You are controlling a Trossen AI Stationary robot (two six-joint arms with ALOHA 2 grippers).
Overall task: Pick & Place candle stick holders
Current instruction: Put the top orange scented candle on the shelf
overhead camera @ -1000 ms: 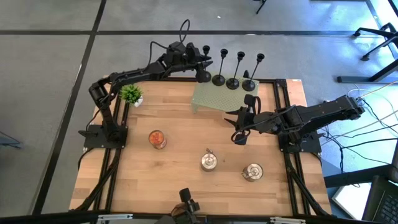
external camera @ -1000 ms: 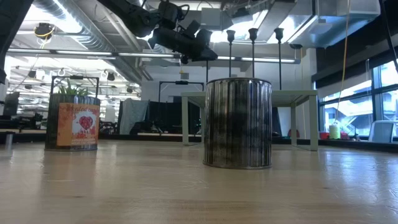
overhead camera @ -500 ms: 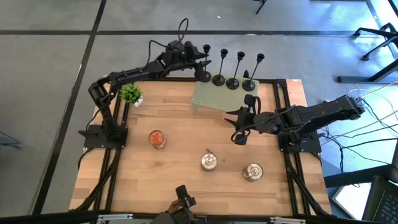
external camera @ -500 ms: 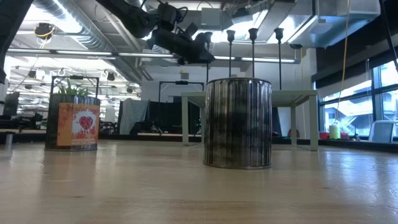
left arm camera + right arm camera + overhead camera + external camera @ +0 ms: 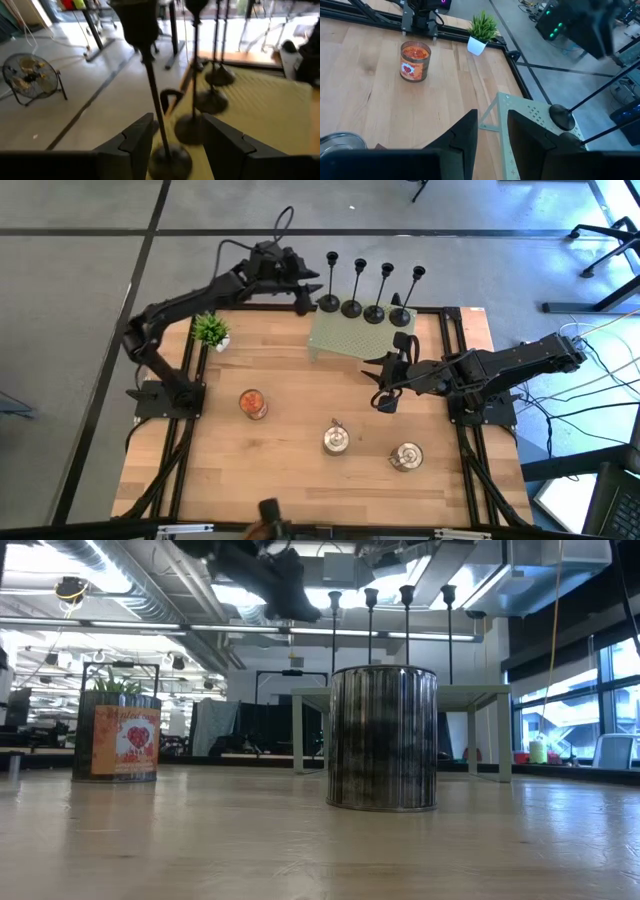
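Four slim black candlestick holders (image 5: 364, 290) stand in a row on their round bases along the far edge of a pale green raised platform (image 5: 355, 340). Their cup tops also show in the low view (image 5: 371, 595). My left gripper (image 5: 311, 288) is open, just left of the row. In the left wrist view, its fingers (image 5: 176, 122) stand on either side of the leftmost holder's stem (image 5: 154, 107) without touching it. My right gripper (image 5: 380, 383) hovers over the table in front of the platform, open by a narrow gap (image 5: 492, 132) and empty.
An orange candle jar (image 5: 253, 403), two silver tins (image 5: 336, 440) (image 5: 406, 456) and a small potted plant (image 5: 211, 331) stand on the wooden table. One tin (image 5: 382, 737) stands close before the low camera. The platform's near edge is beside my right gripper.
My left gripper has drawn back toward the table's left edge, away from the leftmost holder. That holder stays upright on the platform.
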